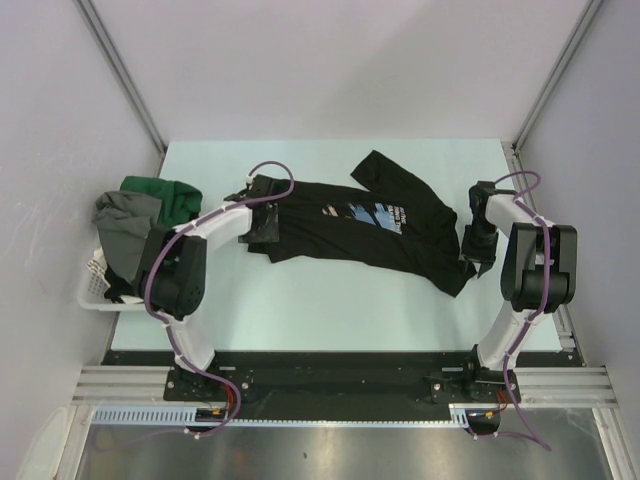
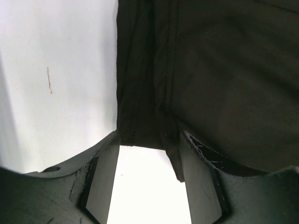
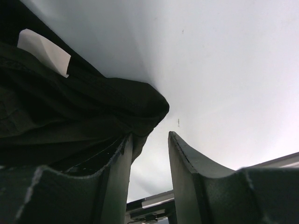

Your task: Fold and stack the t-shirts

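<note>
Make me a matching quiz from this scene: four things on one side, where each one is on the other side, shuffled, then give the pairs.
1. printed t-shirt
2. basket
3. left hand
4. right hand

A. at the shirt's right end
B. spread across the middle of the table
C. far left, clothes piled in it
D. at the shirt's left end

Pairs: 1-B, 2-C, 3-D, 4-A
</note>
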Motion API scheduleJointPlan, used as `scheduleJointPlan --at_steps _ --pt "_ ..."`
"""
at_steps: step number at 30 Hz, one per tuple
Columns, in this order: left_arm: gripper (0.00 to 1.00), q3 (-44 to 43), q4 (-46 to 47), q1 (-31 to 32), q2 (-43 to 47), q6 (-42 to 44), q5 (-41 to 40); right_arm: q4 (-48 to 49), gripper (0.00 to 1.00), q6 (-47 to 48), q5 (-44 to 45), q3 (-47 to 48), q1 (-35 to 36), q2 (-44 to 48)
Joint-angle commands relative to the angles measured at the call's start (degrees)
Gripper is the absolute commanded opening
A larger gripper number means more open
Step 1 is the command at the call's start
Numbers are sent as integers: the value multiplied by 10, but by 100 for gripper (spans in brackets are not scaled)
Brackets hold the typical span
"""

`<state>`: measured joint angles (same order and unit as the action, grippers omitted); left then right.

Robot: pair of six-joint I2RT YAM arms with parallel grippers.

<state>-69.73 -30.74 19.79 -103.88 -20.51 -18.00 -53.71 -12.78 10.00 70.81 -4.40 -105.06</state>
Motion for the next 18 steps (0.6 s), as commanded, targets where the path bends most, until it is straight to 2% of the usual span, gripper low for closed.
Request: scheduleJointPlan --at_steps 1,18 --pt "59 -33 -21 -7 -11 3 -29 -8 42 8 1 20 -8 -1" --pt "58 -39 -31 -14 -52 -8 -2 -8 42 14 -2 27 -16 -1"
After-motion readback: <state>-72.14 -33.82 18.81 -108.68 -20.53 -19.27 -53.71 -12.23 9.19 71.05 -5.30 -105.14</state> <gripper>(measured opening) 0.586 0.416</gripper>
